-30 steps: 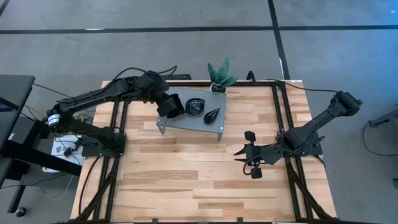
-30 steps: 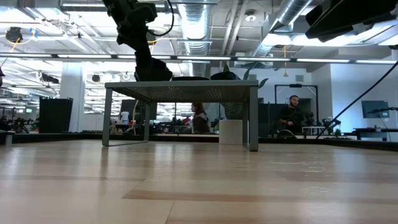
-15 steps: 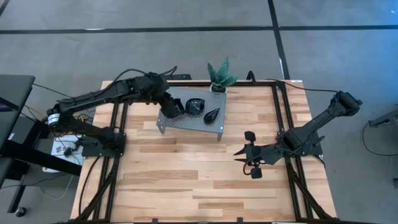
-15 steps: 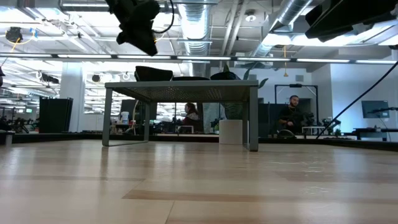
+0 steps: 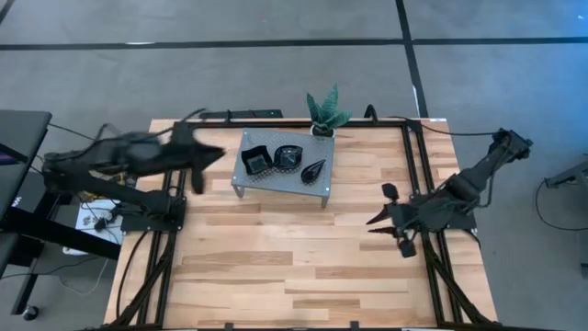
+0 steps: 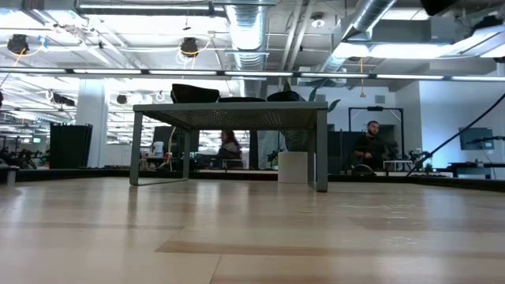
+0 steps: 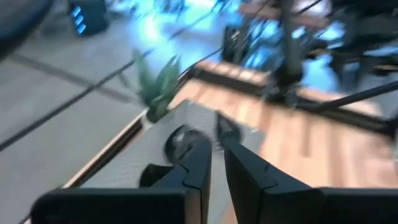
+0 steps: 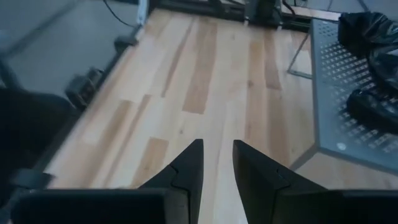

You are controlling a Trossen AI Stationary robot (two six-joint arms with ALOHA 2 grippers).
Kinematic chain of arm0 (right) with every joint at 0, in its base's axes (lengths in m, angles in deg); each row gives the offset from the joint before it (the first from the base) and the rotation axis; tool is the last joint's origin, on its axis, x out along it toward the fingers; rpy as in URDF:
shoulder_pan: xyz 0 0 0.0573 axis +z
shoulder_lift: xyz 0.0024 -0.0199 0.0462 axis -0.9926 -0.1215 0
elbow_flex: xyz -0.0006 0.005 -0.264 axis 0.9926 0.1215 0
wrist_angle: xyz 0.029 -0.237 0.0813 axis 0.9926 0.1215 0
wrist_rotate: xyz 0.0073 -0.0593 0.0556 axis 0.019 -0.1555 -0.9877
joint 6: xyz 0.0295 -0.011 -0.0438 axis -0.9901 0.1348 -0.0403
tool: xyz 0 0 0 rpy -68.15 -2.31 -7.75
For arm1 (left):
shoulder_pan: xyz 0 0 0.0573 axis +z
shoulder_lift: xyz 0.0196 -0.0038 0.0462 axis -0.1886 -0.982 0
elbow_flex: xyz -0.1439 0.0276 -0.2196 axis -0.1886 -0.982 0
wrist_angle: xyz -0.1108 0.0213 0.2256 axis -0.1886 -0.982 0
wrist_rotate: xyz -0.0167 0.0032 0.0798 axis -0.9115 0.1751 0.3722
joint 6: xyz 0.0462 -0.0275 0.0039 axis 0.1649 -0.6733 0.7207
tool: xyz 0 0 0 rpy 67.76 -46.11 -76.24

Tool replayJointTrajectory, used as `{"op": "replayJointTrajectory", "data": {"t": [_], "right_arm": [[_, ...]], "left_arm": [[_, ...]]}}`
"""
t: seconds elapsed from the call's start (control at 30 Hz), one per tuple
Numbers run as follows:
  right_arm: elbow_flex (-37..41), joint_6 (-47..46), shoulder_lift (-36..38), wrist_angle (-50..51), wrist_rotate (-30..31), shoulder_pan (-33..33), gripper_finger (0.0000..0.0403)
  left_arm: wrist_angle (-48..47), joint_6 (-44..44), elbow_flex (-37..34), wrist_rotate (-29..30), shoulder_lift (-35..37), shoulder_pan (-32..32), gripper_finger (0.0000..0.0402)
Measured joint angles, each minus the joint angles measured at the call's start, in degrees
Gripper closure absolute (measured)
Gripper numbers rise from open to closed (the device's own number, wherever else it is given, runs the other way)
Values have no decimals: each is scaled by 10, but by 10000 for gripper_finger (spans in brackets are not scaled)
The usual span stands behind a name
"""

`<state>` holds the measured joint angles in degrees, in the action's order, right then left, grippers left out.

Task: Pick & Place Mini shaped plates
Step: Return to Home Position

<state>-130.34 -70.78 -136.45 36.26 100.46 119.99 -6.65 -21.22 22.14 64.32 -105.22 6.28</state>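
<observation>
Three mini shaped plates lie on the grey perforated stand (image 5: 280, 175) on the bench (image 5: 294, 267): a square plate (image 5: 255, 161) nearest the stand's left end, a roundish plate (image 5: 288, 156) beside it, and a teardrop plate (image 5: 313, 169) toward the potted plant (image 5: 325, 112). The left pincer (image 5: 196, 165), fingers nearly together and empty, hangs left of the stand. The right pincer (image 5: 384, 213), slightly apart and empty, waits well right of the stand.
</observation>
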Motion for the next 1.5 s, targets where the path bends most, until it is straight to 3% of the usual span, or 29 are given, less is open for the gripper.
{"op": "replayJointTrajectory", "data": {"t": [0.1,0.27,0.4,0.53,0.87,1.1,1.33,1.5], "right_arm": [[10,-46,27,-13,1,6,322],[36,-65,69,-14,19,-6,322],[80,-45,132,-54,27,-19,322],[155,-24,216,-107,-16,-28,322],[316,56,467,-197,-23,-38,322],[378,162,463,-321,-101,-78,322],[414,135,474,-362,-196,-164,322],[461,79,473,-373,-232,-241,322]], "left_arm": [[50,-7,-69,36,77,-72,358],[197,1,-243,91,160,-160,364],[312,18,-364,94,186,-187,367],[410,24,-444,94,205,-188,366],[431,79,-495,95,363,-187,364],[479,123,-575,96,474,-178,367],[521,127,-610,98,489,-156,367],[521,122,-624,94,489,-156,367]]}}
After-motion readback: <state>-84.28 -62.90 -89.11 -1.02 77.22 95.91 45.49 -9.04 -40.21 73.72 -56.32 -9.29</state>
